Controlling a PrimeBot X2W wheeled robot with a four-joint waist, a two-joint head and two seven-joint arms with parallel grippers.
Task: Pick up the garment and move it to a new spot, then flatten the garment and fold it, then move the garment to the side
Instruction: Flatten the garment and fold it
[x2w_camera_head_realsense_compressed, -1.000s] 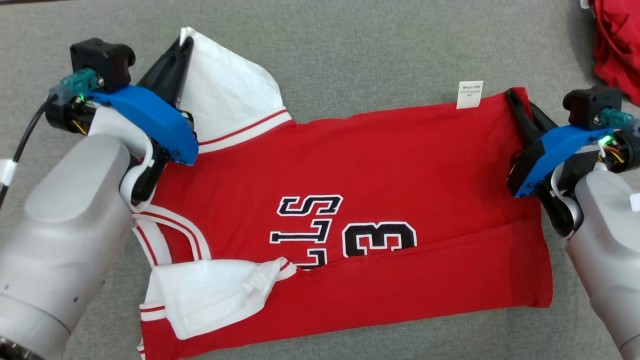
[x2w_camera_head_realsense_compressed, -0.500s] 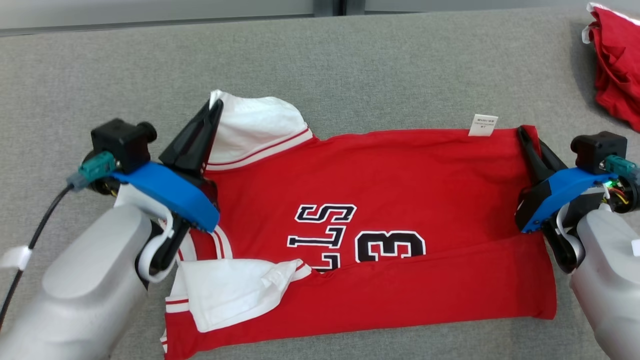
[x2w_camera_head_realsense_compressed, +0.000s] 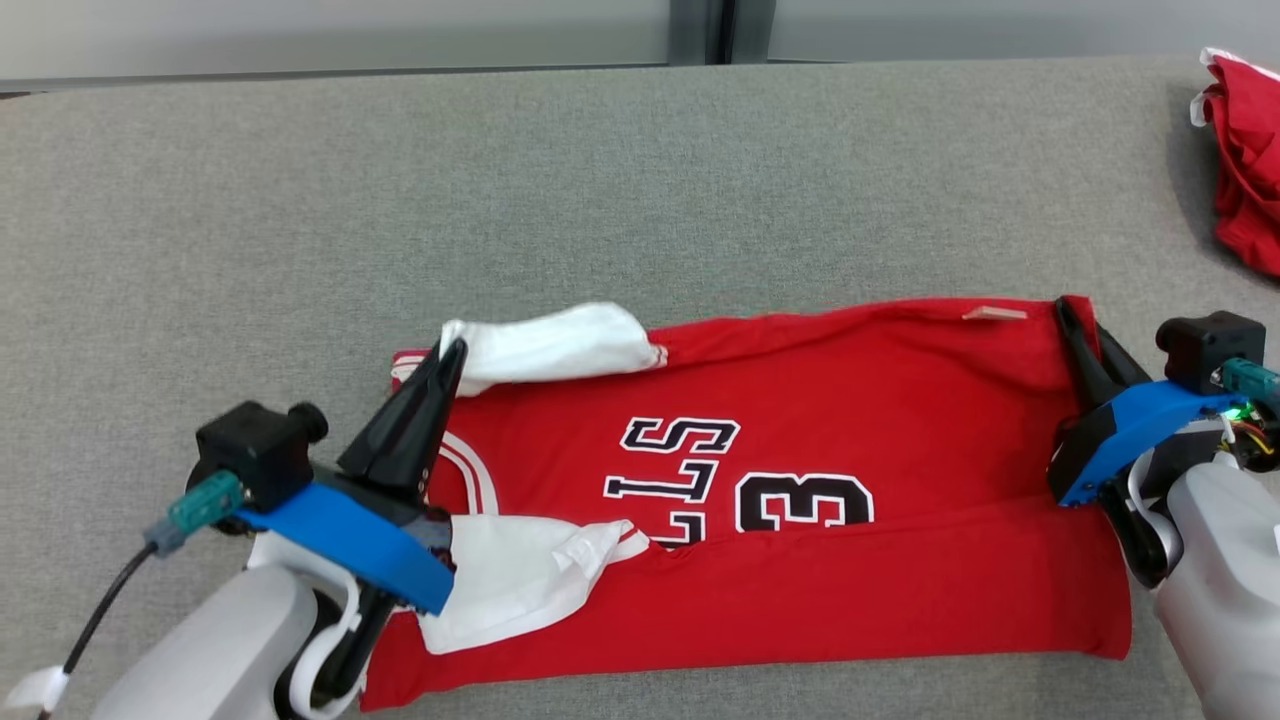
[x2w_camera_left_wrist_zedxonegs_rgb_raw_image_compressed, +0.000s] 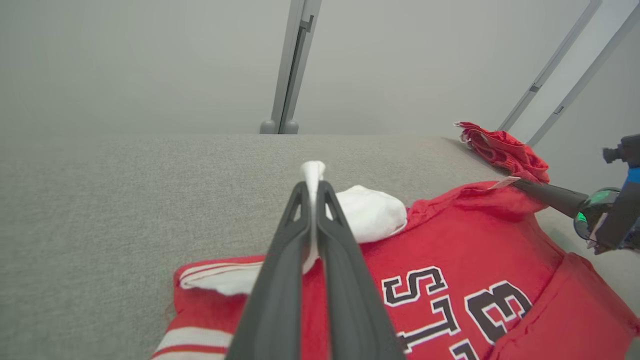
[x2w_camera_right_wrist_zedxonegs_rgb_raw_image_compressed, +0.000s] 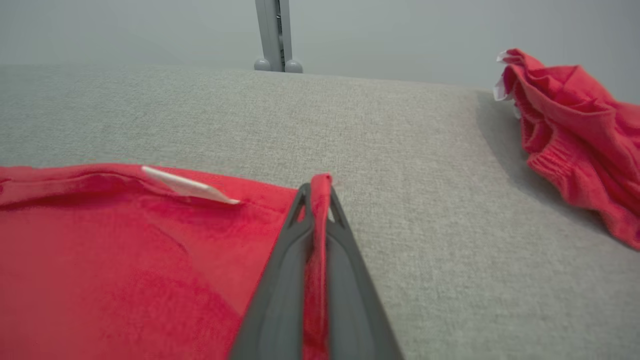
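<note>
On the table (x2w_camera_head_realsense_compressed: 300, 200), left gripper (x2w_camera_head_realsense_compressed: 452, 352) and right gripper (x2w_camera_head_realsense_compressed: 1068, 312) pinch the garment (x2w_camera_head_realsense_compressed: 850, 400).

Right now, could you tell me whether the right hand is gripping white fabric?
No, the right hand is shut on a red corner of the jersey.

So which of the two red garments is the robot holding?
The red jersey with black lettering, pinched at opposite ends by the left tool and right tool; the crumpled red garment lies apart, untouched.
</note>
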